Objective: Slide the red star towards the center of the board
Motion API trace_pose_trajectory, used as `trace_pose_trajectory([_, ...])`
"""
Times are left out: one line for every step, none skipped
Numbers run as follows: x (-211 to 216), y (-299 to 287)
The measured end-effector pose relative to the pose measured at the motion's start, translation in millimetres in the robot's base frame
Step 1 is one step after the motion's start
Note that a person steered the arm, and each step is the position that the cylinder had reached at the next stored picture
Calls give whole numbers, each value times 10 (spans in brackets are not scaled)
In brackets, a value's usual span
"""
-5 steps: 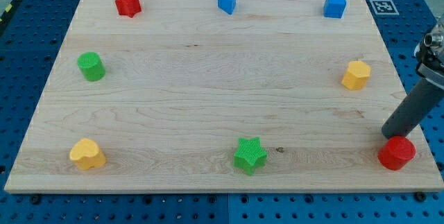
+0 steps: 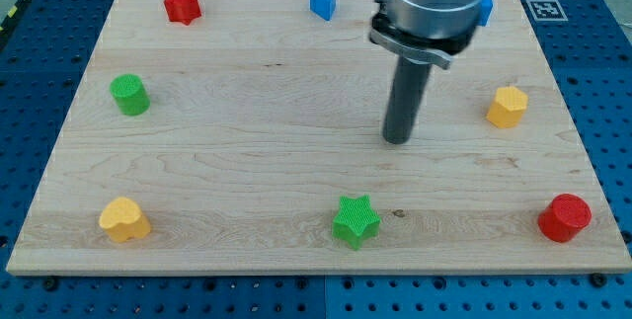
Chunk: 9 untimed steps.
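Note:
The red star (image 2: 182,5) lies near the top left corner of the wooden board (image 2: 247,151). My tip (image 2: 397,141) rests on the board a little right of its middle, far to the right of and below the red star. It touches no block. The arm's body hides most of the blue cube (image 2: 485,7) at the top right.
A blue block (image 2: 323,1) sits at the top middle. A green cylinder (image 2: 129,95) is at the left, a yellow heart (image 2: 124,219) at the bottom left, a green star (image 2: 355,221) at the bottom middle, a red cylinder (image 2: 565,217) at the bottom right, and a yellow hexagon (image 2: 507,107) at the right.
My tip has moved from beside the red cylinder at the bottom right up and left to near the board's middle. No block has moved.

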State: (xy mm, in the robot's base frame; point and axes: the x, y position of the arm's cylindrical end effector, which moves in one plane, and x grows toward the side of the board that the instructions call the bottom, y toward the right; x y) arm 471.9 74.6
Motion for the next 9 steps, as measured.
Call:
trace_pose_trajectory([-180, -353])
trace_pose_trajectory([-563, -675])
trace_pose_trajectory([-934, -881])
trace_pose_trajectory([-1245, -1016])
trace_pose_trajectory([-1348, -1033])
trace_pose_trajectory([-1627, -1217])
trace_pose_trajectory([-2222, -1545])
trace_pose_trajectory([-2605, -1988])
trace_pose_trajectory([-2806, -2271])
